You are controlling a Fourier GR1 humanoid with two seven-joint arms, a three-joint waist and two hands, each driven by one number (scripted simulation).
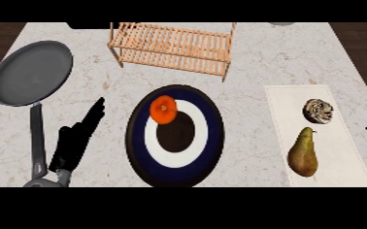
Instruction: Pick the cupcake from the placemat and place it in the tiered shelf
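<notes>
Cupcake (318, 110) is sitting on the placemat (287, 102) at right, just beyond the pear (302, 153). Left hand (75, 140) is resting near left, fingers straight and empty, plate (138, 140) lying between. Right hand is not showing, though that side is probably nearer.

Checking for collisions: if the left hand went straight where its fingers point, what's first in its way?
Probably the left end of the tiered shelf, the left hand passing between frying pan and plate; depth unclear.

cupcake (318, 111): dark, pale-swirled top, on far half of pale placemat (283, 102) at right. shelf (172, 46): slatted wood, two tiers, upright at far middle, well apart from cupcake.
</notes>
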